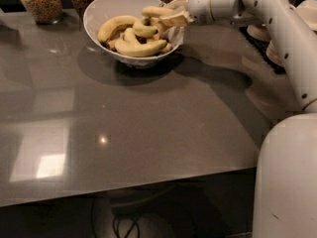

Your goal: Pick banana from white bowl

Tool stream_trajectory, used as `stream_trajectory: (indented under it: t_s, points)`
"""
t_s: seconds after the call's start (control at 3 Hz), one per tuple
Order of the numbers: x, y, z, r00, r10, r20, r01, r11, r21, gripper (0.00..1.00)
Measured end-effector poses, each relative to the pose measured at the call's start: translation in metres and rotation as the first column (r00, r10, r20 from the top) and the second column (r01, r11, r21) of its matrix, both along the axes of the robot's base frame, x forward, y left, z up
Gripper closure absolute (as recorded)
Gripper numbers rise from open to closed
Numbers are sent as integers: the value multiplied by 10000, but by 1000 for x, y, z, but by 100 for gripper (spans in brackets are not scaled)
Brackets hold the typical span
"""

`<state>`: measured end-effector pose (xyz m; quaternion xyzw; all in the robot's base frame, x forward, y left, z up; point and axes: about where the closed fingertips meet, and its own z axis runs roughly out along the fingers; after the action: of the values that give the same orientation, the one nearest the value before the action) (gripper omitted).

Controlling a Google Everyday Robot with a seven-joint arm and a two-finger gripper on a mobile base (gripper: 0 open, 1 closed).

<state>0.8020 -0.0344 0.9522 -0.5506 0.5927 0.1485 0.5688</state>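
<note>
The white bowl (101,9) stands at the far middle of the grey table and holds several bananas. My gripper (174,12) reaches in over the bowl's right rim from the right. Its fingers sit above and below the right end of a slender, nearly straight yellow banana (154,10), which points left over the pile. The gripper looks shut on this banana, held just above the others. Curved bananas (141,47) lie below it in the bowl.
Glass jars (42,1) of dry food stand behind the bowl along the far edge. Stacked pale dishes (261,32) sit at the right behind my arm. A white part of my arm fills the lower right, next to the table's front edge (129,188).
</note>
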Motion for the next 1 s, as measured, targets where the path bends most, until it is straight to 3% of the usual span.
stream_trajectory:
  t_s: [0.33, 0.67, 1.0]
  points:
    - [-8, -3, 31, 9965, 125, 827, -235, 9908, 1334, 100]
    - [-22, -3, 54, 9900, 289, 1384, -585, 9747, 2155, 100]
    - [-56, -7, 66, 9878, 787, 1340, -1075, 9689, 2229, 100]
